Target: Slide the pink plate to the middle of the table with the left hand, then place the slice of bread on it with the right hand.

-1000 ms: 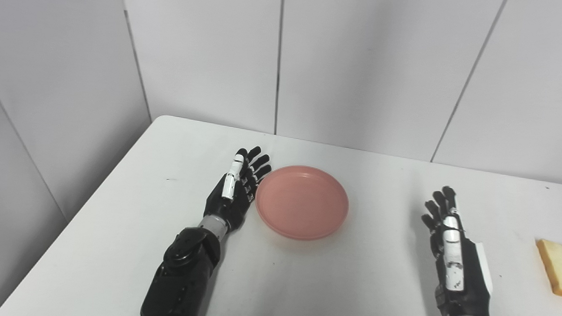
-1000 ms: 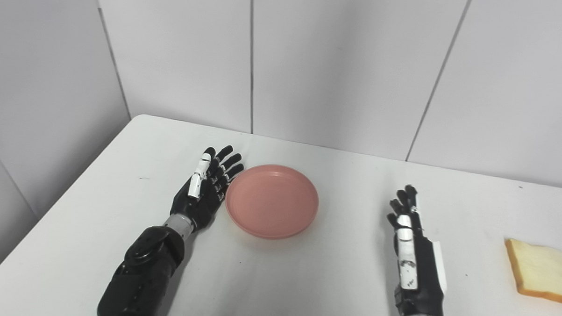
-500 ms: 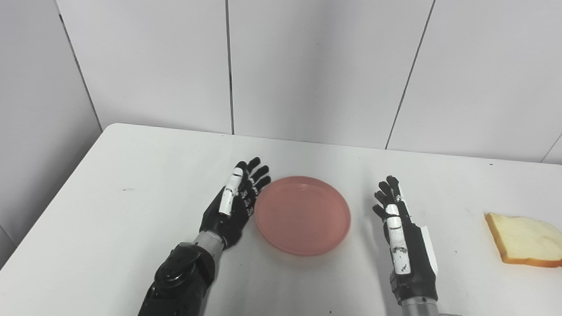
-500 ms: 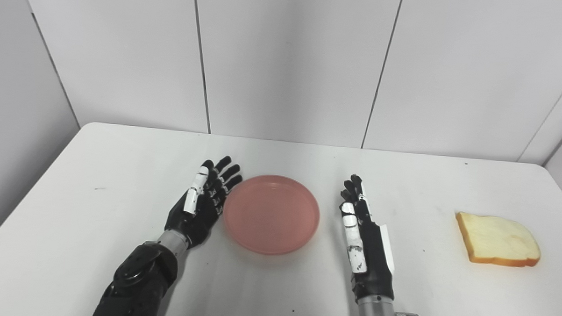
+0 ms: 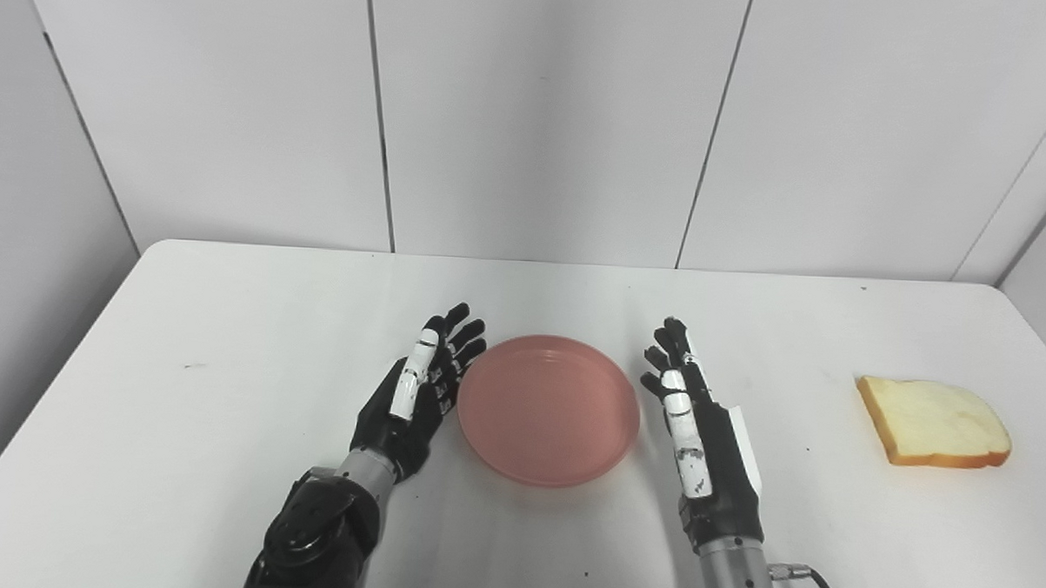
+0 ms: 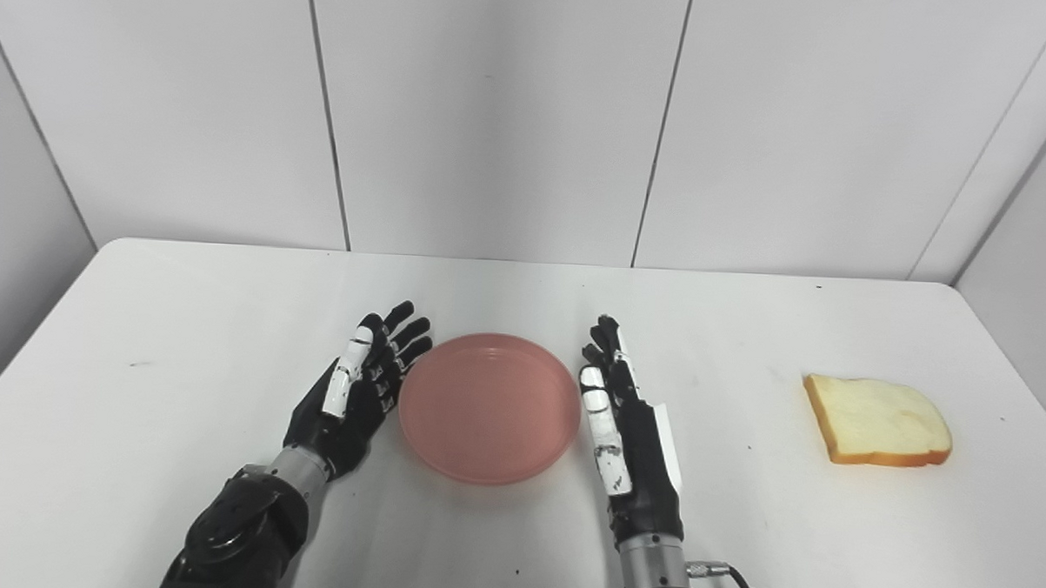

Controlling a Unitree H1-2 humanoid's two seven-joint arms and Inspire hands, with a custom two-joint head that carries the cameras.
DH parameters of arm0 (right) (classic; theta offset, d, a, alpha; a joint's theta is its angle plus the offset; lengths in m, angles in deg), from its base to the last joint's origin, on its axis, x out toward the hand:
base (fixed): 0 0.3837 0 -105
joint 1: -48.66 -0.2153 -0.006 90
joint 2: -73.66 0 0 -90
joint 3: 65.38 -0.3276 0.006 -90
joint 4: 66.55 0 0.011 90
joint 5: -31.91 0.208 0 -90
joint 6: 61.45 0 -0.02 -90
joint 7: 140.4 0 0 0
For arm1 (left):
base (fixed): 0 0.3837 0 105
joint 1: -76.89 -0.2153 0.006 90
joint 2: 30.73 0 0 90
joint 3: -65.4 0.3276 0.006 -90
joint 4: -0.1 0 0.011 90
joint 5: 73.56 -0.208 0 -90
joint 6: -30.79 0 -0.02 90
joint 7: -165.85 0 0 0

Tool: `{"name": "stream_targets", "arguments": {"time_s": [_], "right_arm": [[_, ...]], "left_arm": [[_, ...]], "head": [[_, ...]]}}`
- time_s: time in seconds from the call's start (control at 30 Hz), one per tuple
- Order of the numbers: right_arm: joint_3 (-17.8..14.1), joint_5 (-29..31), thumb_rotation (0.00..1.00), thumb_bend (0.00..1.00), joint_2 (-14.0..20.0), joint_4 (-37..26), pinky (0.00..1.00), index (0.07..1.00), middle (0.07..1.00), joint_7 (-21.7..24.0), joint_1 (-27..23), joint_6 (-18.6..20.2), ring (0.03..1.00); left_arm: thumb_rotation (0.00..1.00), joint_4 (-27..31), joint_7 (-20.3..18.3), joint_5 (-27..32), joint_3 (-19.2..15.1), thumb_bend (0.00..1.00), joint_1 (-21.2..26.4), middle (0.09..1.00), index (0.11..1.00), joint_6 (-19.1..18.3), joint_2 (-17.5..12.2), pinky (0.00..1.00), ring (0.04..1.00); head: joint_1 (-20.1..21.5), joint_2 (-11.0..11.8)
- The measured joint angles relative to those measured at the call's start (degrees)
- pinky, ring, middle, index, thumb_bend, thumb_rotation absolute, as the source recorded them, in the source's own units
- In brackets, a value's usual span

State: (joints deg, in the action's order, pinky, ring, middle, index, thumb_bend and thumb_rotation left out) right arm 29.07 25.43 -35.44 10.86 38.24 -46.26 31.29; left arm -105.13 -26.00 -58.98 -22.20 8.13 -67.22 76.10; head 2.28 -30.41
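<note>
The pink plate (image 5: 548,408) lies flat near the middle of the white table (image 5: 226,318). My left hand (image 5: 420,386) is open, fingers straight, its palm side against the plate's left rim. My right hand (image 5: 697,422) is open and empty, standing on edge just right of the plate, close to its rim. The slice of bread (image 5: 935,410) lies flat at the right side of the table, well to the right of my right hand. The same layout shows in the right eye view: plate (image 6: 487,405), left hand (image 6: 354,388), right hand (image 6: 627,432), bread (image 6: 875,419).
White wall panels (image 5: 529,111) stand behind the table's far edge. The table's right edge runs close past the bread. A thin cable (image 5: 813,578) leaves my right wrist at the bottom.
The camera has swung to the right, so the whole scene shifted left and the bread came fully into view. The plate, still against my left hand, now lies much closer to my right hand.
</note>
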Motion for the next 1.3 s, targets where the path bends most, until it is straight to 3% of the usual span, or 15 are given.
{"name": "stream_targets", "arguments": {"time_s": [0.27, 0.57, 0.97, 1.13, 1.3], "right_arm": [[-0.1, 0.1, 1.00, 0.40, 0.1, 0.5, 0.91, 0.966, 0.953, 0.0, 0.0, 0.0, 0.937], [-1.2, 1.5, 0.99, 0.52, 1.0, -0.3, 0.94, 0.976, 0.962, 0.3, -0.8, -0.9, 0.934], [-3.3, -1.6, 0.89, 0.62, 6.9, -2.4, 0.89, 0.976, 0.956, 0.6, -7.4, -3.0, 0.917], [-4.5, -3.7, 0.87, 0.65, 11.6, -2.6, 0.80, 0.988, 0.959, 1.1, -11.4, -0.9, 0.872], [-4.9, -5.6, 0.81, 0.71, 17.5, -3.8, 0.76, 0.960, 0.953, 4.4, -12.5, 2.4, 0.858]], "left_arm": [[1.00, 0.2, 0.6, -1.2, -0.1, 0.46, -0.6, 0.942, 0.936, 1.0, 0.9, 0.97, 0.949], [1.00, 1.9, 1.2, -3.4, -0.1, 0.45, -2.2, 0.939, 0.928, 2.7, 1.0, 0.94, 0.921], [1.00, 4.3, 3.1, -6.3, 0.0, 0.45, -4.7, 0.943, 0.930, 4.3, 1.1, 0.96, 0.935], [1.00, 5.9, 3.1, -6.3, -0.3, 0.45, -5.5, 0.938, 0.920, 3.7, 0.7, 0.96, 0.935], [1.00, 6.1, 2.7, -6.0, -0.4, 0.45, -5.7, 0.941, 0.926, 3.4, -0.4, 0.96, 0.937]], "head": [[1.2, 0.1], [3.6, 0.6], [10.2, 1.9], [12.0, 2.3], [13.8, 2.6]]}}
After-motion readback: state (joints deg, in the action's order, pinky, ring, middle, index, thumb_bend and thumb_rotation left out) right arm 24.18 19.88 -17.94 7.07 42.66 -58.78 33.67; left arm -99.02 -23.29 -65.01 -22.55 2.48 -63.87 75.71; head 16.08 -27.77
